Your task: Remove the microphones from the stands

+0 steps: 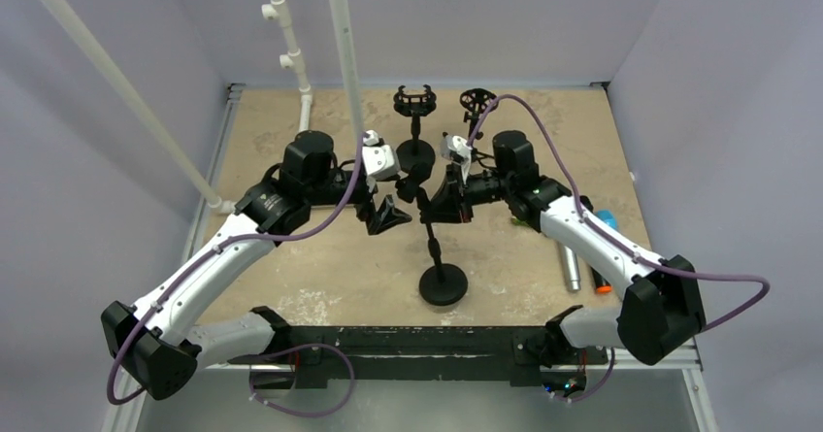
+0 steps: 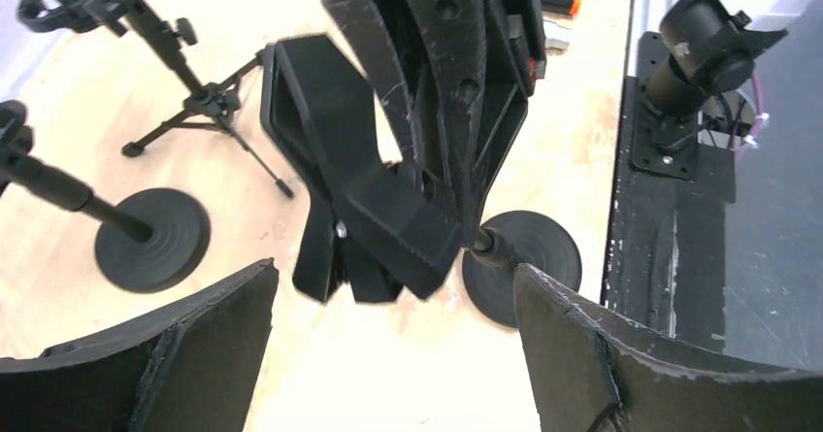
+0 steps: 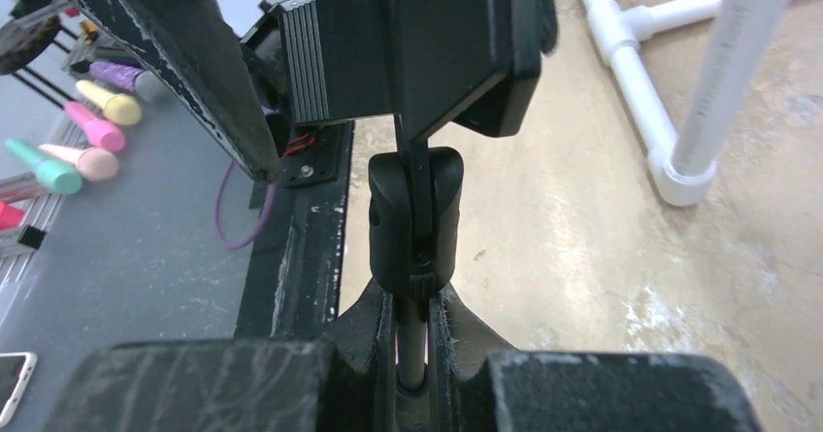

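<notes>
Black stand (image 1: 443, 284) stood on the table (image 1: 320, 257) in the top view, its upper pole hidden by the right hand (image 1: 439, 204); a silver microphone (image 1: 573, 269) lay well to the right of that hand. Left wrist showed the left hand (image 2: 393, 286) spread wide, empty. Right wrist showed fingers (image 3: 602, 393) pinching the pole, its top in view above them.

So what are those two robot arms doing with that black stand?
The right tool is shut on the thin pole of the round-based mic stand, just under its swivel joint. The left tool hangs open right beside it, holding nothing. A silver microphone lies on the table, off to the right. Whether a microphone sits in this stand's clip, I cannot tell.
</notes>
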You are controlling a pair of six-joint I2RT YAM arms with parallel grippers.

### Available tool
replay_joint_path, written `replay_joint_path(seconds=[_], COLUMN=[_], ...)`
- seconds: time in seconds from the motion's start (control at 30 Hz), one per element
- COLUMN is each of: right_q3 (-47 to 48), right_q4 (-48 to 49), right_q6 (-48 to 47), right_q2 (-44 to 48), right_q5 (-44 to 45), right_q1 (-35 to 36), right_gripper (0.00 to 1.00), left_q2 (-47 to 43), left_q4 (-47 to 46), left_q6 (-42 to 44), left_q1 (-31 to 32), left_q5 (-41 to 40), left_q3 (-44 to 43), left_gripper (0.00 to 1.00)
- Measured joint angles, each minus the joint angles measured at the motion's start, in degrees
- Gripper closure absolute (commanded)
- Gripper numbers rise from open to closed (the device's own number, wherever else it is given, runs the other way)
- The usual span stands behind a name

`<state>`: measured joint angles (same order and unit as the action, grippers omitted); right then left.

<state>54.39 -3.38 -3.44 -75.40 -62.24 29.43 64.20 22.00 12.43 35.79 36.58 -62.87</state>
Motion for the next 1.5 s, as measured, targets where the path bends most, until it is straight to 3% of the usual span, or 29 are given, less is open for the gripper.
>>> replay_joint_path(seconds=[0.37, 0.73, 1.13, 1.5], right_q3=[10.9, 21.5, 22.1, 22.0], right_q4=[-8.7, -12.7, -5.5, 3.1], right_q6=[0.4, 5.0, 17.5, 25.0], right_q2=[0.5, -0.4, -2.1, -2.1], right_q5=[4.5, 4.2, 2.2, 0.7], right_q1=[-2.1, -2.3, -3.6, -7.0], right_gripper=[1.0, 1.0, 1.0, 1.0], left_q2=[-0.9, 7.0, 10.9, 11.2], left_q4=[0.0, -5.2, -18.4, -25.1], left_q6=[-4.5, -13.8, -24.6, -28.7], left_q1=[-2.1, -2.3, -2.3, -2.3], left_q5=[-1.6, 7.4, 15.3, 16.6], left_q3=[0.0, -2.2, -4.6, -1.1], left_gripper=[0.16, 0.23, 0.34, 0.25])
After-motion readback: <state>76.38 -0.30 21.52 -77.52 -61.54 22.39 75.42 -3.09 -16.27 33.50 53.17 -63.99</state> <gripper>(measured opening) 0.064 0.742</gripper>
